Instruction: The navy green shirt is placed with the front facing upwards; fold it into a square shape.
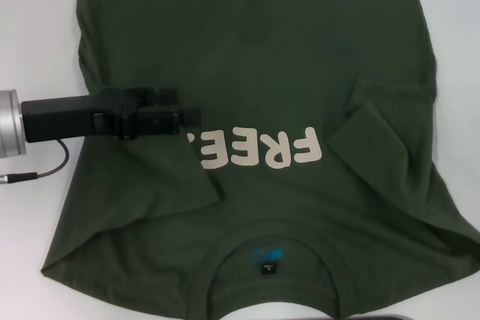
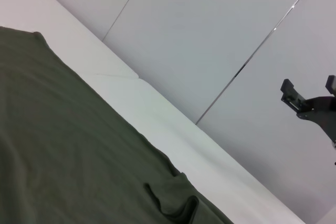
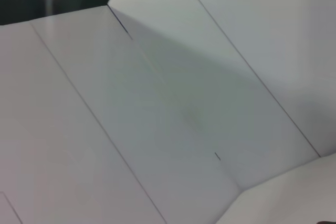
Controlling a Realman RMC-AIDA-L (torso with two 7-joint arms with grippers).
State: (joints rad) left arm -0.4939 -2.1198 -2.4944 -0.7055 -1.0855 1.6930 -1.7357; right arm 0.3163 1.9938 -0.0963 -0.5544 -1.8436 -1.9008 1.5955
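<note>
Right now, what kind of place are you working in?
Probably a lab or test cell, not a home. The navy green shirt lies on a plain white table; bare pale wall panels stand behind it. The left gripper is over the shirt; the right gripper is in the air.

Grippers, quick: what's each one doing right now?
Left gripper: over the navy green shirt, by the folded-in sleeve; grasp cannot be told.
Right gripper: open in the air.

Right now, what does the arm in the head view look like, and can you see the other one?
The left arm ends in a silver metal cylinder joined to a boxy matte-black body. Its black left gripper sits over the navy green shirt. A thin grey cable loops from the wrist. The right arm is not visible in the head view.
</note>
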